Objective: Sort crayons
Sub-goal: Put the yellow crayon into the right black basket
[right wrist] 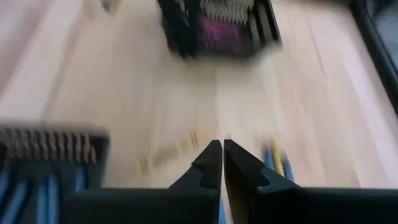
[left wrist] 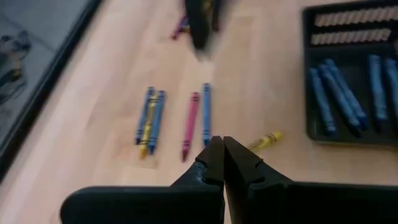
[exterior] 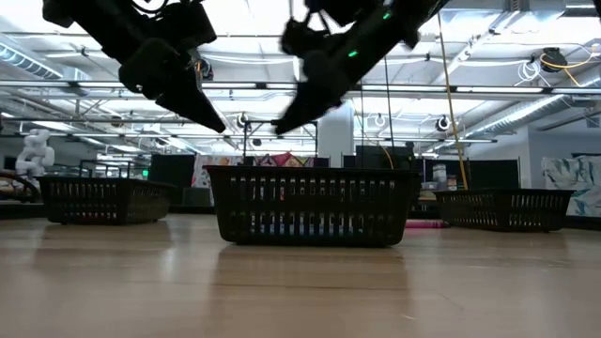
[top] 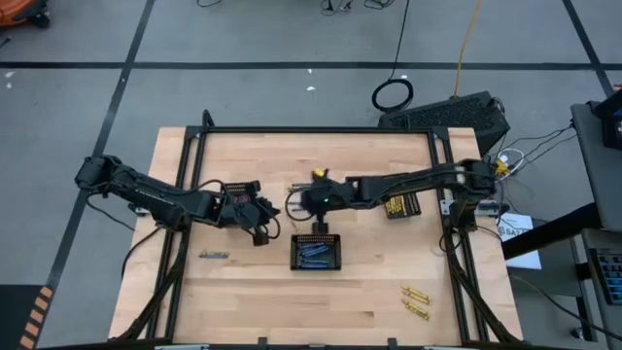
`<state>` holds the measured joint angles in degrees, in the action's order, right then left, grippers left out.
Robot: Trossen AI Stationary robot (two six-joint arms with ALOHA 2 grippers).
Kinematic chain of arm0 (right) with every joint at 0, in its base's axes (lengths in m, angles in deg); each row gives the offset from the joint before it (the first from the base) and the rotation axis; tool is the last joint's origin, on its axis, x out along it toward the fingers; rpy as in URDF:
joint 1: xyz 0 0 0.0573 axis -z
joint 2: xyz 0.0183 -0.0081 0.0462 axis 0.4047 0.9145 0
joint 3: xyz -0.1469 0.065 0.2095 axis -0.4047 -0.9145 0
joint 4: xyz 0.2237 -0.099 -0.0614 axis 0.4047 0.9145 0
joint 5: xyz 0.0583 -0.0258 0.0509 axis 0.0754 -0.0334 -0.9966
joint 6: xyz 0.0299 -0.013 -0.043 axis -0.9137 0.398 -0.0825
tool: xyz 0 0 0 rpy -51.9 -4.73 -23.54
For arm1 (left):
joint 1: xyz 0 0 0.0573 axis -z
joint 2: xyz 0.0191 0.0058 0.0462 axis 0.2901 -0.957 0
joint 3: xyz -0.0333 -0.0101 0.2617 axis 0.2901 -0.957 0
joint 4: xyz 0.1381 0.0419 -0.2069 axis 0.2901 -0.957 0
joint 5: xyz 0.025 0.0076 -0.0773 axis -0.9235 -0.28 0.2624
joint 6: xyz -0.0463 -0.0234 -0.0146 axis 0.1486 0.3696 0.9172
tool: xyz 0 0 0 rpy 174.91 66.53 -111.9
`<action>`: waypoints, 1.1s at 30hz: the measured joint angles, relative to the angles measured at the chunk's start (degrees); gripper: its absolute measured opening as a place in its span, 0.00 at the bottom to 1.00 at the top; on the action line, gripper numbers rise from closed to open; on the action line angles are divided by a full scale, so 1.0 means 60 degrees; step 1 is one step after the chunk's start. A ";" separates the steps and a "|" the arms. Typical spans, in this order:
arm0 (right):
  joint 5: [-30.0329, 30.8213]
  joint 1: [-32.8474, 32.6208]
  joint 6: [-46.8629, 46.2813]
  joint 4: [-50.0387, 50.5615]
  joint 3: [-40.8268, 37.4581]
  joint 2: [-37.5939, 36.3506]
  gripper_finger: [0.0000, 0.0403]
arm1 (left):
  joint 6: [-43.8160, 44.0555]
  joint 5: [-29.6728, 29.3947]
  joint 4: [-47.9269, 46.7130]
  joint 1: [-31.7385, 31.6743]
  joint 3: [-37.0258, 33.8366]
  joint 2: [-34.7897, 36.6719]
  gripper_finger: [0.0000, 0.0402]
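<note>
Loose crayons lie flat on the wooden table: a blue and yellow bunch (left wrist: 149, 117), a pink one (left wrist: 189, 124), a blue one (left wrist: 206, 113) and a yellow one (left wrist: 267, 139). More lie at the near left (top: 215, 255) and near right (top: 416, 299). My left gripper (left wrist: 222, 147) (top: 264, 231) hovers shut above the loose crayons, holding nothing. My right gripper (right wrist: 222, 149) (exterior: 280, 127) faces it from the right, also shut, with nothing showing between its fingers. Both hang clear of the table in the low view.
A black tray of blue crayons (top: 318, 253) stands at the centre near side. A tray with purple-pink crayons (right wrist: 217, 28) is at the far left, and one with yellow crayons (top: 400, 205) at the far right. A black frame (top: 321, 129) borders the table.
</note>
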<state>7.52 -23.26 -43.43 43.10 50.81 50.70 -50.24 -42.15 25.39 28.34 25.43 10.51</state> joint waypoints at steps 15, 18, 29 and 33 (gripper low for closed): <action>0.1296 -0.0526 -0.2523 -0.1827 -0.5474 -0.4967 0.00 | -0.3869 0.3853 0.1409 -0.1880 0.0004 -0.2813 0.24; 0.1324 -0.0618 -0.2763 -0.2056 -0.5882 -0.5663 0.00 | -0.4530 0.4296 0.1872 -0.2207 0.0014 -0.3274 0.30; 0.1329 -0.0622 -0.2472 -0.2211 -0.5992 -0.6059 0.00 | -0.5422 0.4966 0.2211 -0.2772 0.0044 -0.3975 0.32; 0.1308 -0.0622 -0.2472 -0.2261 -0.5992 -0.6059 0.00 | -0.5415 0.5195 0.1969 -0.2782 0.0044 -0.3978 0.21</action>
<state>15.37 -26.99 -58.26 29.53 14.86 14.34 -82.73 -10.98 37.20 11.65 25.70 -13.36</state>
